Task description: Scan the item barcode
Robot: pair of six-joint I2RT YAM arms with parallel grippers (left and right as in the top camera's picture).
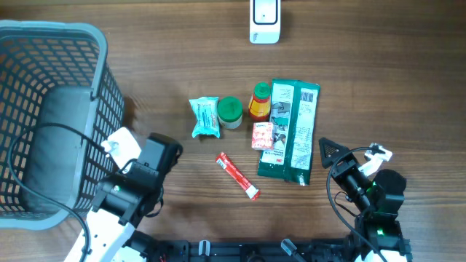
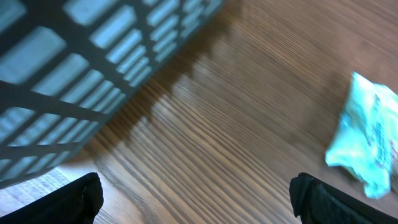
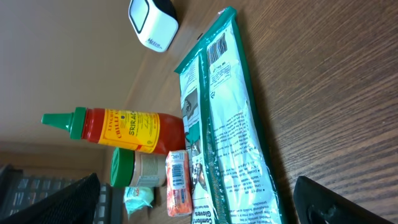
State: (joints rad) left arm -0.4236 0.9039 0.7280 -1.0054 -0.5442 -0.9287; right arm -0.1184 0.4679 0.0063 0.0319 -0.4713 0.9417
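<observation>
green packet (image 1: 291,138) barcode (image 3: 216,46) clear in right wrist view, blurred overhead; both jaws released.

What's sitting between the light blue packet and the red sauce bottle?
A green-lidded jar, between light blue packet and sauce bottle; the overhead view shows it.

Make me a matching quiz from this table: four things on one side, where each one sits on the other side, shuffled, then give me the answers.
Things:
1 white scanner
2 basket
3 red stick sachet
4 long green packet

Places:
A far left of the table
B lying alone, on the near side of the other items
C far edge, beyond the other items
D right end of the cluster of items

Pairs: 1-C, 2-A, 3-B, 4-D
</observation>
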